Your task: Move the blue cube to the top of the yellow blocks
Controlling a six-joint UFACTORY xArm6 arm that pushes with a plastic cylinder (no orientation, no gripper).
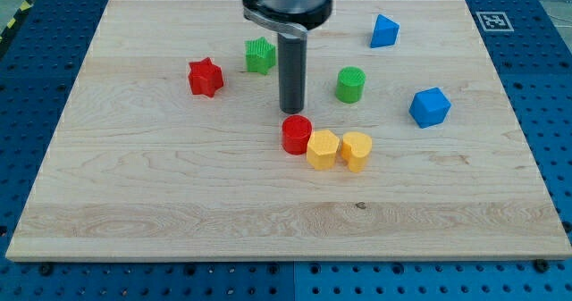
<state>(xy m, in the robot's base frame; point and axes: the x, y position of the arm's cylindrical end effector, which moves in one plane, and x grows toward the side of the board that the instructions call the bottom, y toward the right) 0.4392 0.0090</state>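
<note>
A blue cube-like block (430,106) sits at the view's right on the wooden board. Two yellow blocks lie side by side near the centre: a hexagonal one (323,148) and a heart-like one (356,150) to its right. The blue cube is up and to the right of them, apart. My tip (292,112) is at the end of the dark rod, just behind a red cylinder (297,134) that touches the left yellow block. The tip is far left of the blue cube.
A blue triangular block (384,31) lies at the top right. A green cylinder (350,84) stands between the rod and the blue cube. A green star-like block (260,55) and a red star (206,77) lie at the upper left. The board (134,203) sits on a blue perforated table.
</note>
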